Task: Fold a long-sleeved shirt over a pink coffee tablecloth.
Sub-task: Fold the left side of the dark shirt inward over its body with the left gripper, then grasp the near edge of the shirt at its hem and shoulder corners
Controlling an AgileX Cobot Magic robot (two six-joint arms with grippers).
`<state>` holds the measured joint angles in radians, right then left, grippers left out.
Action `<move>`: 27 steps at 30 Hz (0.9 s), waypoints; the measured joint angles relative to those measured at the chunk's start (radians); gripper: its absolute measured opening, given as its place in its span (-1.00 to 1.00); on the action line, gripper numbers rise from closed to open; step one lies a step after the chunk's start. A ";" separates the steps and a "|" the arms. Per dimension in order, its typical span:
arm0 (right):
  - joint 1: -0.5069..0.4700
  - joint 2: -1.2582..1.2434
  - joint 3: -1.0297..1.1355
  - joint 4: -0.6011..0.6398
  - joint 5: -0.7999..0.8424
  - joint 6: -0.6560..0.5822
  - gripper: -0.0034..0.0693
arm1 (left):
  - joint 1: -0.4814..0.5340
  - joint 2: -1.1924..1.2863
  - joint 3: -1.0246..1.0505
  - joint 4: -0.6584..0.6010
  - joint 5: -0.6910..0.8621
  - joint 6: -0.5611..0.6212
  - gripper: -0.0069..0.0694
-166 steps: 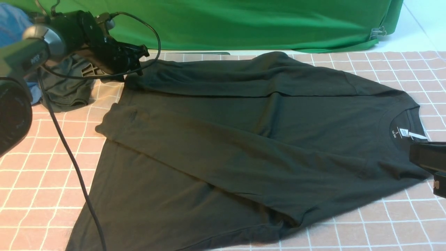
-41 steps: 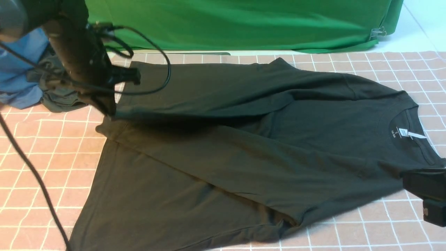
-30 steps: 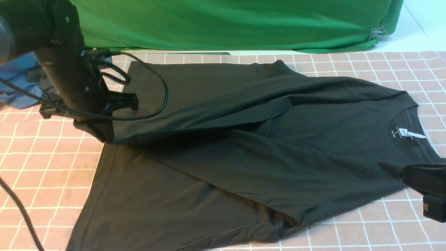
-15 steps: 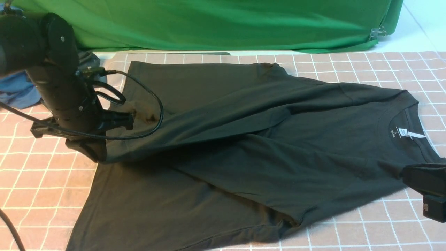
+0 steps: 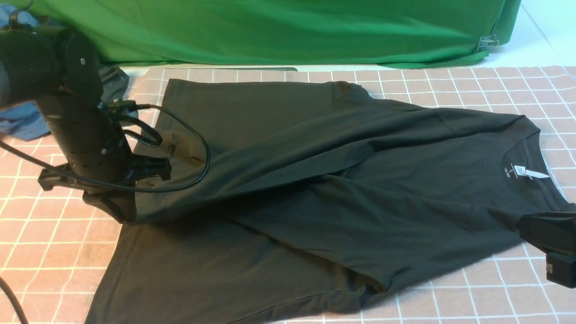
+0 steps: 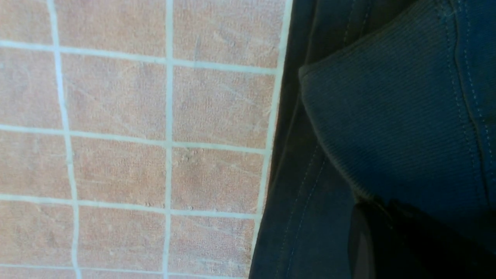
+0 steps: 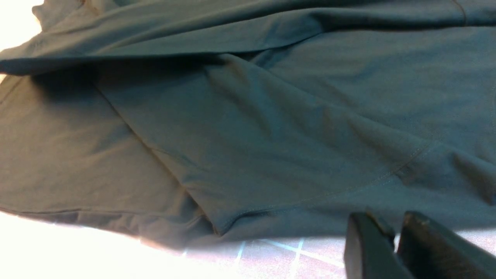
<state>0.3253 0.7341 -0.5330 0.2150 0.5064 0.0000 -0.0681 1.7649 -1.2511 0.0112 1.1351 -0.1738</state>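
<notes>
The right pincer (image 5: 546,245) sits at the near shoulder of the long-sleeved shirt (image 5: 360,189), jaws slightly parted, gripping nothing visible; the shirt lies on the pink coffee tablecloth (image 5: 45,234). The left pincer (image 5: 118,211), clamped on the sleeve cuff (image 6: 387,128), has dragged it nearer since earlier.

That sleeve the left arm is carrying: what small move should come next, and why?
Probably lower it a little further and let go. The left gripper is shut on the sleeve cuff, held just above the shirt, near its left edge, so the sleeve already lies across the body.
</notes>
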 joint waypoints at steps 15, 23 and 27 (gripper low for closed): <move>0.000 0.000 0.001 0.000 0.000 0.000 -0.44 | 0.000 0.000 0.002 0.012 0.045 -0.005 -0.06; 0.000 0.000 0.001 0.000 0.019 0.007 -0.42 | 0.000 -0.080 0.121 -0.011 0.070 -0.097 0.11; 0.000 0.000 0.001 0.000 0.024 0.007 -0.41 | 0.000 -0.168 0.271 -0.026 0.040 -0.120 0.11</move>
<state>0.3253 0.7341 -0.5323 0.2150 0.5308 0.0074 -0.0681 1.5966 -0.9797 -0.0148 1.1748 -0.2942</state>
